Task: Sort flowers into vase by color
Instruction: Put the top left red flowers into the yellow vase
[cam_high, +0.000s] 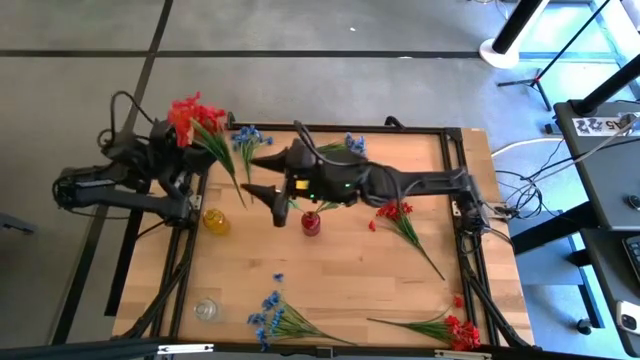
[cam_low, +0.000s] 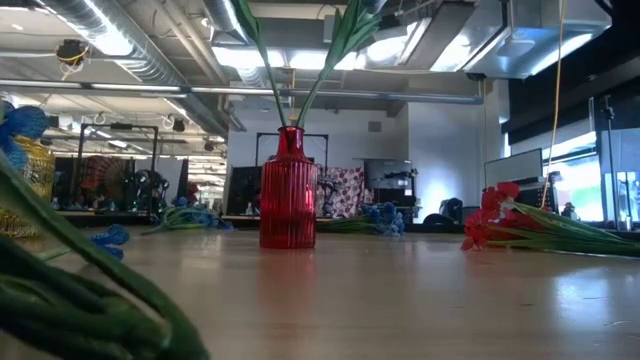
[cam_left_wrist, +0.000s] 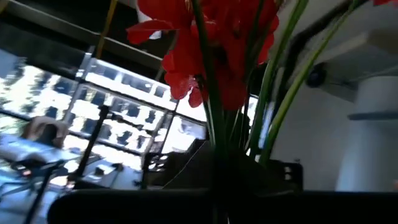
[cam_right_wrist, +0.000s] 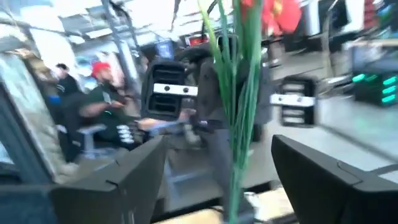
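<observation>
The left gripper sits at the far left edge of the wooden surface, closed on the stems of a red flower bunch; the blooms rise straight ahead of it in its wrist view and the green stems run down between its fingers.

The right gripper reaches across to the left half of the surface, its two fingers spread wide with nothing clamped. Green stems stand in the gap between those fingers in its wrist view, with red blooms beyond them. The red ribbed vase stands just beside this gripper, on its near side; in the low view two stems rise out of its neck.

A yellow vase stands near the left gripper, towards the front. A clear glass vase is well apart, by the front left edge. A blue sprig lies between the two grippers. More blue flowers and two red sprigs lie loose, well apart from both grippers. People sit in the room beyond.
</observation>
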